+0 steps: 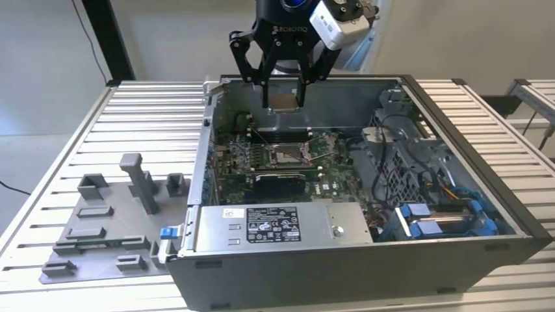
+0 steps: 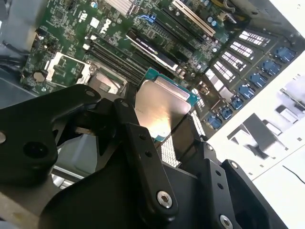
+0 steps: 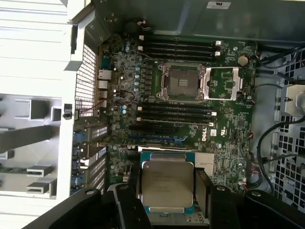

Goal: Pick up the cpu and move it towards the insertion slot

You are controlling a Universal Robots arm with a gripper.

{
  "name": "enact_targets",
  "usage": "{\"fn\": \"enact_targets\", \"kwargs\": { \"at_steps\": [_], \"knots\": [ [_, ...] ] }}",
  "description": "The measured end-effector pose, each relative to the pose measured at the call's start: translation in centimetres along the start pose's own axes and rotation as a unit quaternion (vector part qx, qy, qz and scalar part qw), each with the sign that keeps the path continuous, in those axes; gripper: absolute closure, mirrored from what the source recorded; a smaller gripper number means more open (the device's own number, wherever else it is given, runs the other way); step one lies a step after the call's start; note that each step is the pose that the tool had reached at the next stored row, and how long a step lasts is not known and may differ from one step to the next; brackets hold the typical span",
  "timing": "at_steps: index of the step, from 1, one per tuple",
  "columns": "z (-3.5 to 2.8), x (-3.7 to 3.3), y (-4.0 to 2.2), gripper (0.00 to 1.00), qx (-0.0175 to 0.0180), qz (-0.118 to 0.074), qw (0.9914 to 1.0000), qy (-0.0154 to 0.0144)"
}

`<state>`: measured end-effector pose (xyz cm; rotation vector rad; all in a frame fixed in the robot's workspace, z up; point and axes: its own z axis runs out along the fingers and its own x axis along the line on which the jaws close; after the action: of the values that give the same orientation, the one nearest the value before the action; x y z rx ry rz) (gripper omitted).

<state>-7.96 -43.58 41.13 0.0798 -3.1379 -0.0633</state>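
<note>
My gripper [image 1: 284,103] hangs above the back of the open computer case, shut on the cpu [image 1: 284,102], a thin square chip with a silvery top. In both wrist views the cpu [image 3: 167,185] [image 2: 159,108] sits flat between the black fingers [image 3: 127,202], its green edge showing. The insertion slot [image 1: 289,153] [image 3: 182,82] lies on the green motherboard with its shiny metal frame swung open beside it. It shows partly past the gripper link in the second wrist view [image 2: 102,82]. In the exterior view the cpu is held well above the board, behind the slot toward the case's back wall.
The grey computer case [image 1: 347,257] stands on a slatted metal table. A silver power supply box [image 1: 277,224] sits at the case's front. Cables and blue drive clips [image 1: 433,218] fill the exterior view's right side. A grey plastic fixture [image 1: 113,221] with upright blocks lies at the exterior view's left.
</note>
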Motion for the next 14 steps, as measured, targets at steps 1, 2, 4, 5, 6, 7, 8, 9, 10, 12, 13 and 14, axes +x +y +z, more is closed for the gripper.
{"fn": "enact_targets", "kwargs": {
  "at_steps": [1, 2, 4, 5, 6, 7, 8, 9, 10, 12, 13, 14],
  "knots": [
    [0.0, 0.0, 0.0, 1.0, 0.0, 0.0, 1.0, 0.0],
    [0.0, 0.0, 0.01, 1.0, 0.0, 0.0, 1.0, 0.0],
    [0.01, 0.0, 0.15, 1.0, 0.0, 0.0, 1.0, 0.0],
    [0.02, -0.01, 0.28, 1.0, 0.0, 0.0, 1.0, 0.0],
    [0.03, -0.02, 0.44, 1.0, 0.0, 0.0, 1.0, 0.0],
    [0.05, -0.03, 0.6, 1.0, 0.0, 0.0, 1.0, 0.0],
    [0.07, -0.04, 0.85, 1.0, 0.0, 0.0, 1.0, 0.0],
    [0.1, -0.06, 1.17, 1.0, 0.0, 0.0, 1.0, 0.0],
    [0.12, -0.07, 1.44, 1.0, 0.0, 0.0, 1.0, 0.0],
    [0.2, -0.1, 1.93, 1.0, 0.0, 0.0, 1.0, 0.0],
    [0.29, -0.12, 2.24, 1.0, 0.0, 0.0, 1.0, 0.0],
    [0.39, -0.13, 2.54, 1.0, 0.0, 0.0, 1.0, 0.0]
  ]
}}
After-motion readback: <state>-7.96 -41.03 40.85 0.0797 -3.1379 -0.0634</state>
